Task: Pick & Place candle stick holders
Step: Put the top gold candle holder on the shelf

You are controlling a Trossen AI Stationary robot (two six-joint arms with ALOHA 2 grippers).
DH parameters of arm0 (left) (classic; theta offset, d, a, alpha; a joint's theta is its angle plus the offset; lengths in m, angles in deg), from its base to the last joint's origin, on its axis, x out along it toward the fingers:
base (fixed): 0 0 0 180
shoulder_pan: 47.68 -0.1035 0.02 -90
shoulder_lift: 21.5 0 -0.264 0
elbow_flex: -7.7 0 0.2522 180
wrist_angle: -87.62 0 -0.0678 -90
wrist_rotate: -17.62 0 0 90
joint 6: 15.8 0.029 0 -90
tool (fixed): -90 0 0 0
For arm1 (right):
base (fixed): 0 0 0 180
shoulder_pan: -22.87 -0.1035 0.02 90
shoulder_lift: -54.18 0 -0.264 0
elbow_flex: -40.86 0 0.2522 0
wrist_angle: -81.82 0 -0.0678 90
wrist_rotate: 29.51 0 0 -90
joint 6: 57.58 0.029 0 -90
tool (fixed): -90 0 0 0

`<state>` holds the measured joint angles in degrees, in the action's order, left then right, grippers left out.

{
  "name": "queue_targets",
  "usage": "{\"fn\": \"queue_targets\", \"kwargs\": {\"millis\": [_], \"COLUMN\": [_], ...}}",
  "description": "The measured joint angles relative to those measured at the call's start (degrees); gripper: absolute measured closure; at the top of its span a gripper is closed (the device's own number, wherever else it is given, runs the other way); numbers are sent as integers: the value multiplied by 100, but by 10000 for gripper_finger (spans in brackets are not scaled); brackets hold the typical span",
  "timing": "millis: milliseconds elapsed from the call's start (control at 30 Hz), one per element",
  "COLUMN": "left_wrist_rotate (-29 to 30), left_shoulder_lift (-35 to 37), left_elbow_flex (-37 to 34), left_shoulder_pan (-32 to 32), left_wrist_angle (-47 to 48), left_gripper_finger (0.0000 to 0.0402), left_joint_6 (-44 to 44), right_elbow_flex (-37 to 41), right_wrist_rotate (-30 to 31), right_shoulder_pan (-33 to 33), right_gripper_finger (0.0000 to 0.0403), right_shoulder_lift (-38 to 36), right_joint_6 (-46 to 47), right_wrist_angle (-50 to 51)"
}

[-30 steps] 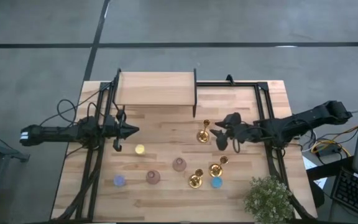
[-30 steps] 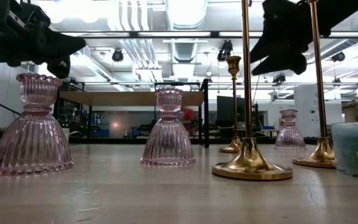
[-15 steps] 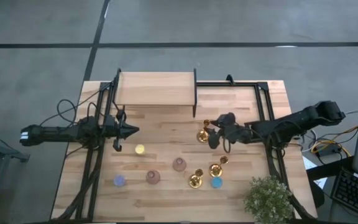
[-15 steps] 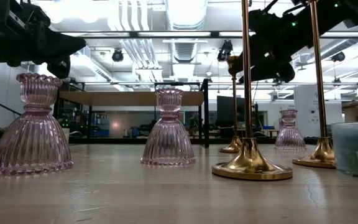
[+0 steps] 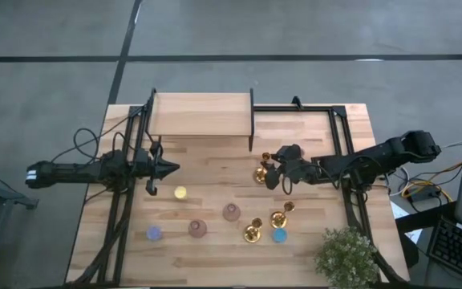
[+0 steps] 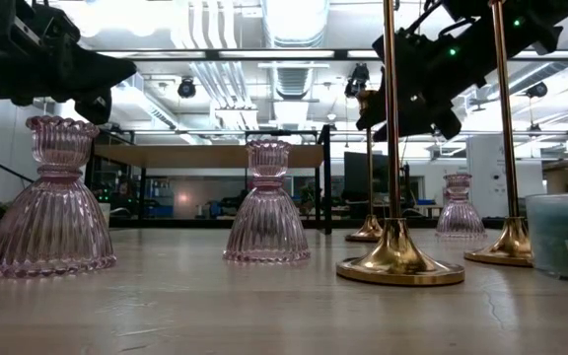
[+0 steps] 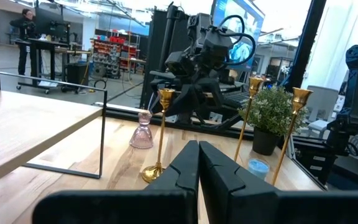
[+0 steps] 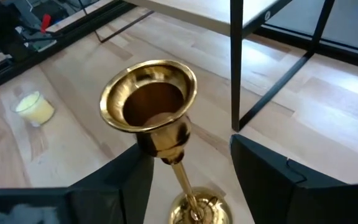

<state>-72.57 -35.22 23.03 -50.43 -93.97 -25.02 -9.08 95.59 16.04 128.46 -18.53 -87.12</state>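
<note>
Right wrist view: open right hand flanks candlestick beside shelf post

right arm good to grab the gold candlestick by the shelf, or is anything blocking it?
Probably yes. The right gripper is open, one finger on each side of the stem just under the cup of the candle stick holder. Nothing sits between them; the shelf's black frame post stands behind it.

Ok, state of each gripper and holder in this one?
Right gripper: open, fingers either side of the far gold holder's stem, below its cup.
Far gold holder: upright on the table, not lifted.
Two near gold holders: upright, untouched.
Left gripper: shut, waiting over the table's left side.
Pink glass holders: upright.
</note>
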Motion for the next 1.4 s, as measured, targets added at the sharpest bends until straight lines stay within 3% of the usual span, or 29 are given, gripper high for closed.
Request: {"fn": "queue_targets", "kwargs": {"millis": [667, 1000, 1167, 1400], "left_wrist_rotate": [0, 0, 2, 2], "left_shoulder_lift": [0, 0, 0, 0], "left_elbow_flex": [-1, 1, 1, 0], "left_shoulder_pan": [1, 1, -1, -1], "left_wrist_angle": [0, 2, 0, 3], "left_gripper_finger": [387, 387, 387, 387], "left_joint_6": [-1, 0, 0, -1], "right_elbow_flex": [1, -315, -1098, -2575], "right_wrist_rotate": [-39, -121, -127, -192], "right_shoulder_pan": [31, 31, 41, 295], "right_gripper_finger": [375, 370, 370, 370], "right_shoulder_lift": [-28, -113, -146, -141], "right_joint_6": [-2, -36, -797, -1221], "right_wrist_angle": [-95, -219, 32, 1486]}}
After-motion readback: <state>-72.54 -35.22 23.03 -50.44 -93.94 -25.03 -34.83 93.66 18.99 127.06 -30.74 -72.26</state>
